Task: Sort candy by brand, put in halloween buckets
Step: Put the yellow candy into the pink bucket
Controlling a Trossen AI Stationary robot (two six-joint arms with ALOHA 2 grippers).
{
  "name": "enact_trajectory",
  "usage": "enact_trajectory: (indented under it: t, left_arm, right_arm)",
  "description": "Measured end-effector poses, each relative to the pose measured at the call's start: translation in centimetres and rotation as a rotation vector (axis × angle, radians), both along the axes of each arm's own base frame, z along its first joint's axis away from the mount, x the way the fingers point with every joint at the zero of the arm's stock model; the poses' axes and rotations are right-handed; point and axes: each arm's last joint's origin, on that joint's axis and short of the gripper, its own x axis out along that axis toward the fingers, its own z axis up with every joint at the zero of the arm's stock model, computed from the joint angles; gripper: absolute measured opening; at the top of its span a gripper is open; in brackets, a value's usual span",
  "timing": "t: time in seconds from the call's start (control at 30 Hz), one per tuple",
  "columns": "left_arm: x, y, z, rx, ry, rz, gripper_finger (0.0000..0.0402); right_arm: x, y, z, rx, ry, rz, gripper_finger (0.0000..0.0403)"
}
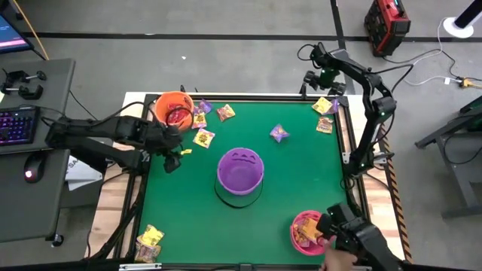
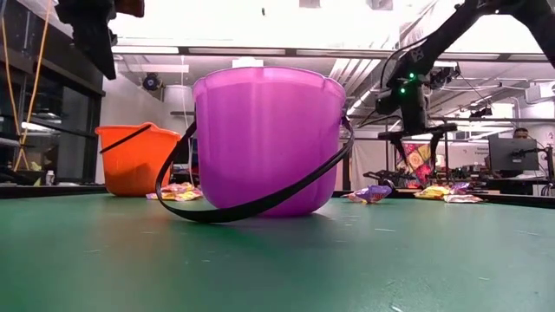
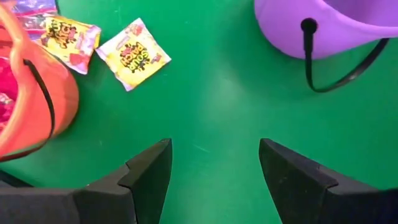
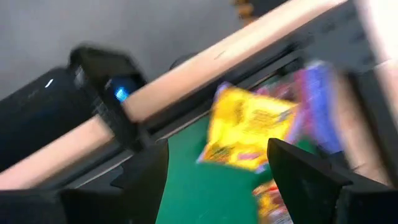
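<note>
Sorting partly done: orange bucket (image 1: 175, 110) at 10 o'clock and pink bucket (image 1: 307, 229) at 5 hold candy; purple bucket (image 1: 240, 170) looks empty. Loose packets (image 1: 203, 138) remain. Left gripper (image 1: 174, 158) spread, empty; right gripper (image 1: 322, 89) spread above yellow packet (image 1: 323, 105) at 1 o'clock.

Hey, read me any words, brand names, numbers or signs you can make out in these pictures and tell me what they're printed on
No text can be read for certain.
Yellow candy packet by the orange bucket: red lettering, too blurred to read.
Second yellow packet: the same, unreadable.
Yellow packet ahead of the right gripper: motion-blurred print.
Purple bucket: face only, no words.
</note>
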Motion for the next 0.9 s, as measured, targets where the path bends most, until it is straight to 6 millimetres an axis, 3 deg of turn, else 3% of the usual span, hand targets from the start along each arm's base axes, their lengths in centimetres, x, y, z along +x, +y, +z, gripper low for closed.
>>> enact_trajectory:
  t: [0.1,0.33,0.6,0.73,0.9]
  left_arm:
    - [-0.3,0.0,0.2,-0.01,-0.02,0.017,0.0229]
    - [-0.8,0.0,0.5,-0.019,-0.046,0.038,0.0229]
    - [-0.8,0.1,0.5,-0.015,-0.049,0.044,0.0229]
    - [-0.8,0.1,0.5,-0.01,-0.048,0.039,0.0229]
    - [-0.8,0.1,0.5,-0.001,-0.045,0.02,0.0229]
  right_arm:
    - [-0.3,-0.6,-0.8,0.032,-0.065,0.012,0.0266]
    - [-0.2,-0.7,-1.4,0.032,-0.005,-0.001,0.0266]
    - [1.0,0.3,-2.5,0.149,0.073,0.197,0.0266]
    - [1.5,0.6,-1.6,0.133,0.071,0.272,0.0266]
    - [1.6,0.1,0.8,0.008,0.046,0.278,0.0266]
